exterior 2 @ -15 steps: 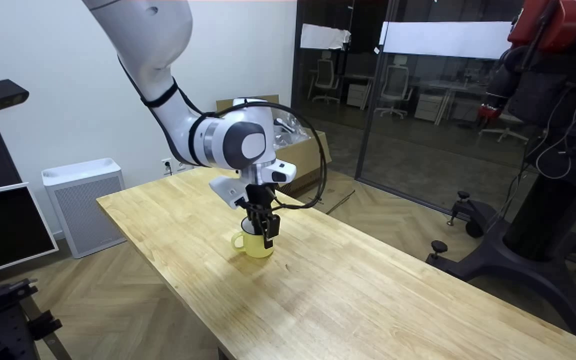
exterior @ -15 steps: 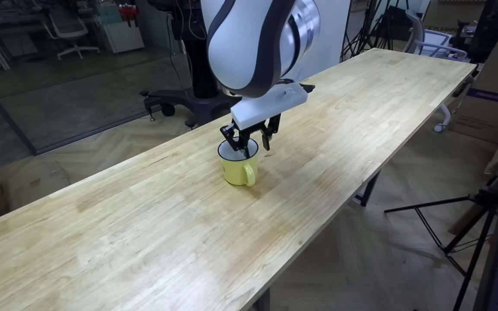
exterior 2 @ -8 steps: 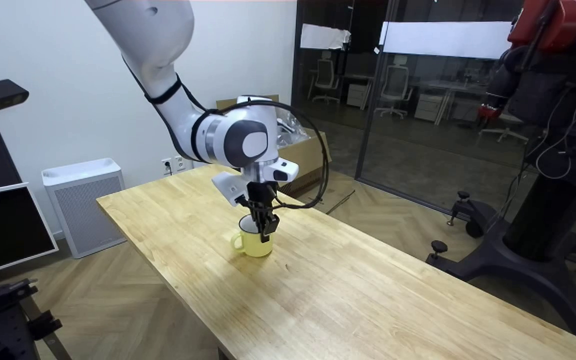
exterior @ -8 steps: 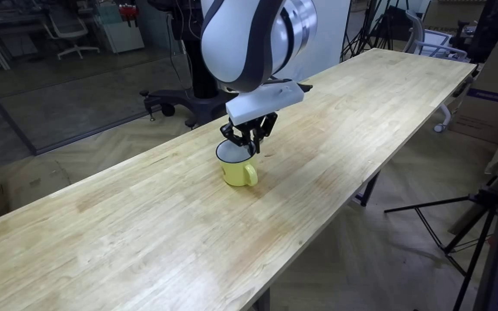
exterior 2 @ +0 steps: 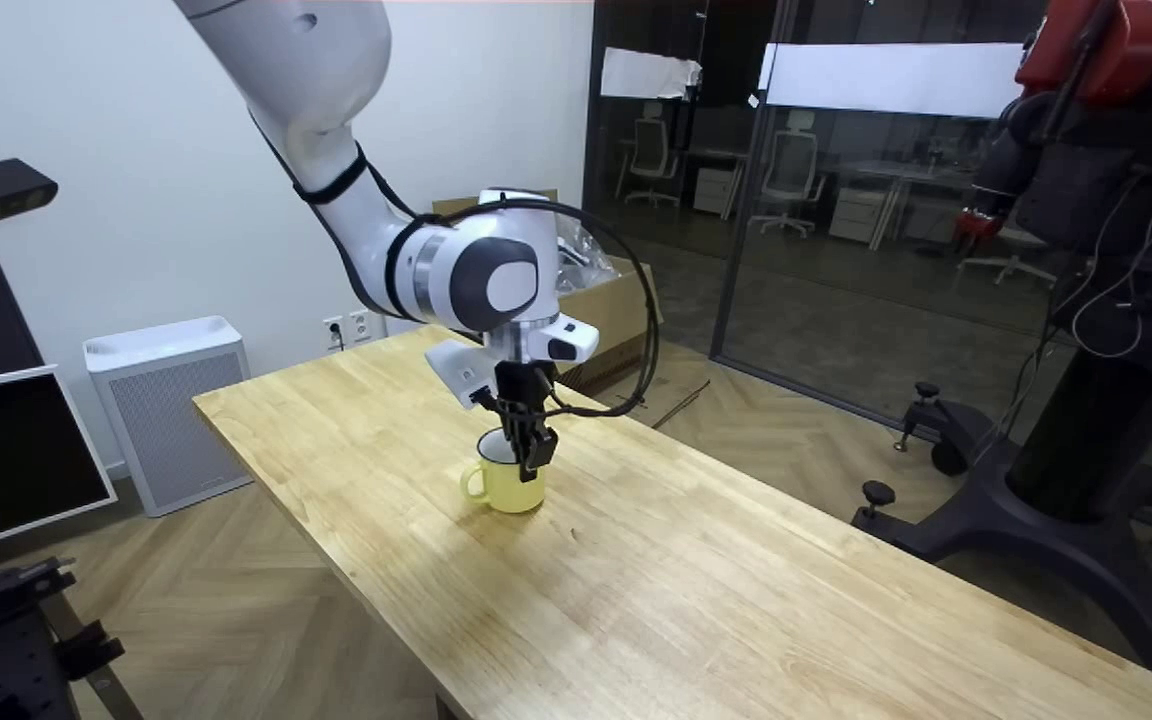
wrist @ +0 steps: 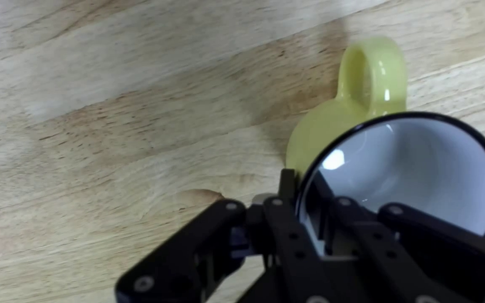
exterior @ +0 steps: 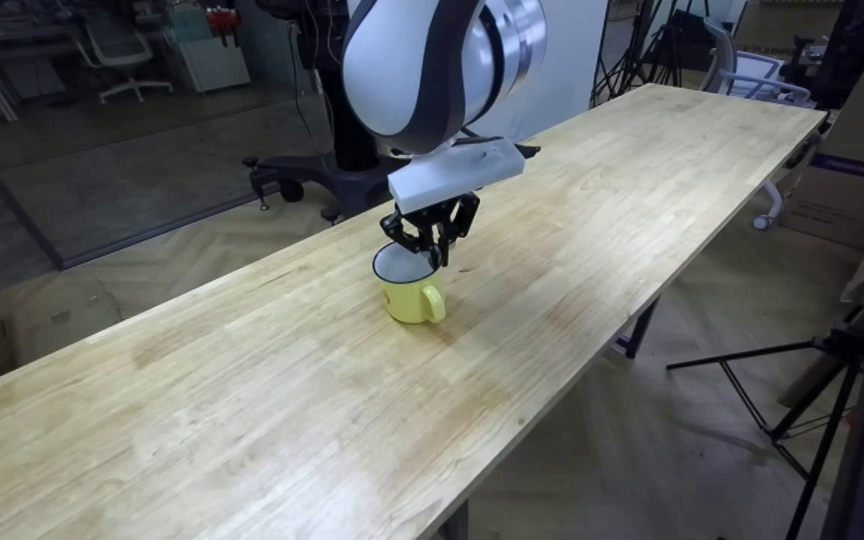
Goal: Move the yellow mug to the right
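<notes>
Pinching, between the jaws of the gripper (wrist: 304, 187), the wall of the yellow mug (wrist: 394, 160), with one finger (wrist: 321, 191) inside it and one outside, partway round from the handle (wrist: 390, 80). Joined above the mug to the white arm (exterior 2: 476, 280), plain in both exterior views. Holding the mug upright or nearly so on the wooden table (exterior: 252, 405), its base resting there. Backed in an exterior view, beyond the mug, by a cardboard box (exterior 2: 621, 310); likewise, in an exterior view, by a black wheeled stand (exterior: 353, 142).

Mug (exterior: 406, 300) on table (exterior: 289, 390), rim (wrist: 423, 115) between fingers (wrist: 286, 185)
</notes>
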